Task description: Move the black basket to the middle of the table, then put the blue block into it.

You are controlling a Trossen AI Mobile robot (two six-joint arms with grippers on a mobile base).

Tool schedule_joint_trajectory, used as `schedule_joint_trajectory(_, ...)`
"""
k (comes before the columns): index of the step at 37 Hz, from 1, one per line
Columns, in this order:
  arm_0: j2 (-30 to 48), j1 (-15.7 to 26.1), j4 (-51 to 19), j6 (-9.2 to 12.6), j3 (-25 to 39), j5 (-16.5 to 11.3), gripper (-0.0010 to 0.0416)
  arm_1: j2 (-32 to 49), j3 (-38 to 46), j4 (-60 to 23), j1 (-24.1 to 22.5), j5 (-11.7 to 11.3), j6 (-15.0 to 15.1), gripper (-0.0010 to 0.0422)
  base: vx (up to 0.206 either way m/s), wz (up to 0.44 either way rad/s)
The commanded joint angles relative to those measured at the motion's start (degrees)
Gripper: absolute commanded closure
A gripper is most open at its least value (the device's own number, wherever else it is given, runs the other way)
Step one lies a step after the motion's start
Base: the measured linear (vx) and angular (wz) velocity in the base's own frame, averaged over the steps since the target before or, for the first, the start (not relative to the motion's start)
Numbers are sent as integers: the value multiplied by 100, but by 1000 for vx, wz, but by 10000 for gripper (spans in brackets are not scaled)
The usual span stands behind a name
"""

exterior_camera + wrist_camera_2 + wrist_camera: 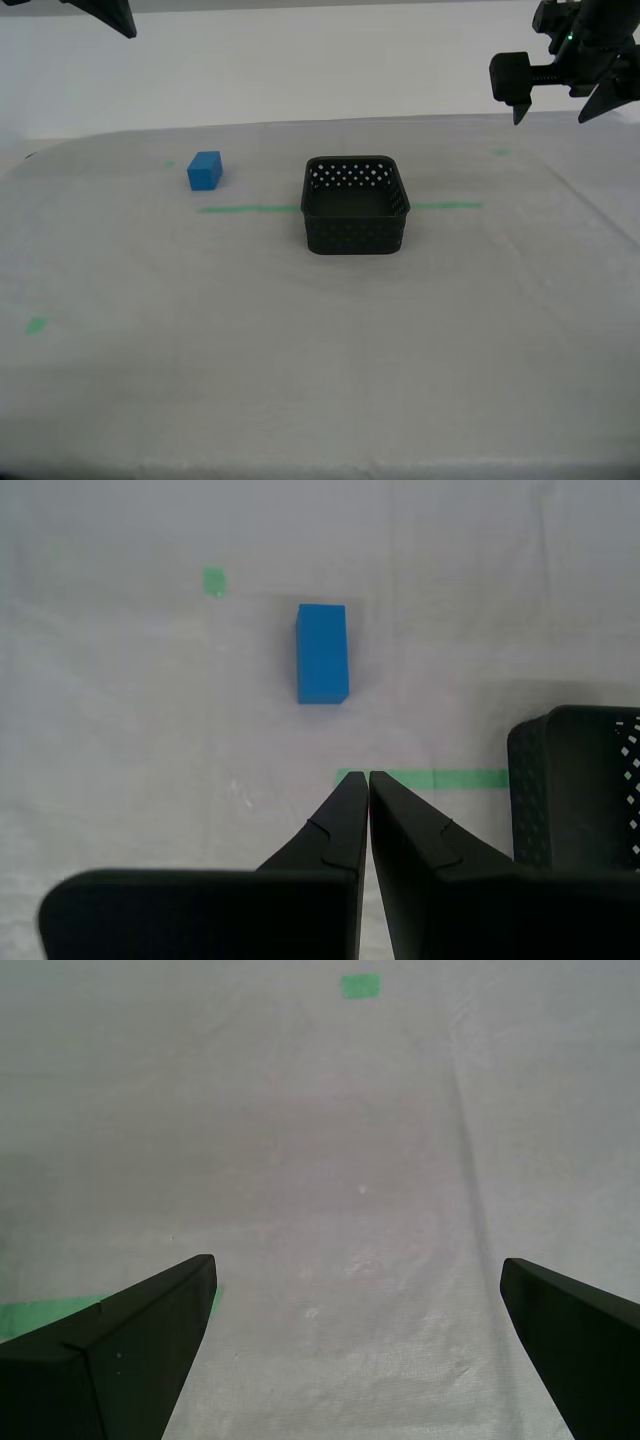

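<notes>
The black basket [355, 205] sits mid-surface [320, 380] on the green tape line [250, 209]; the blue block [204, 171] rests apart toward the exterior view's left. My first tool [355, 1290] hangs spread wide; my second tool [368, 780] is closed, empty.

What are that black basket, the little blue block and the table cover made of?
The basket looks like moulded black plastic: thin stiff walls with even rows of round holes and a dull sheen. The block has plain, matte blue faces with crisp edges; painted wood, plastic or foam, I cannot tell which. The table seems covered in whitish-grey cloth, since faint creases and a woven texture show.
</notes>
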Motion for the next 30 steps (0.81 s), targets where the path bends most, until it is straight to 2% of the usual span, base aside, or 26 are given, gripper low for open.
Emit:
schedule_joint_trajectory(1,-4,-2,7,2,2,15,7,249,308,-197,-9,15,20,412,0,0)
schedule_joint_trajectory(10,-4,-2,4,2,2,15,7,782,1023,-527,-22,-24,31,412,0,0)
schedule_joint_trajectory(19,-4,-2,7,2,2,15,7,1386,1810,-1027,-42,-26,271,410,0,0)
schedule_joint_trajectory(23,-4,-2,7,2,2,13,7,1567,2000,-1075,-57,-28,271,388,0,0)
schedule_joint_trajectory(30,-4,-2,11,2,2,13,7,1731,2142,-1078,-63,-31,313,324,0,0)
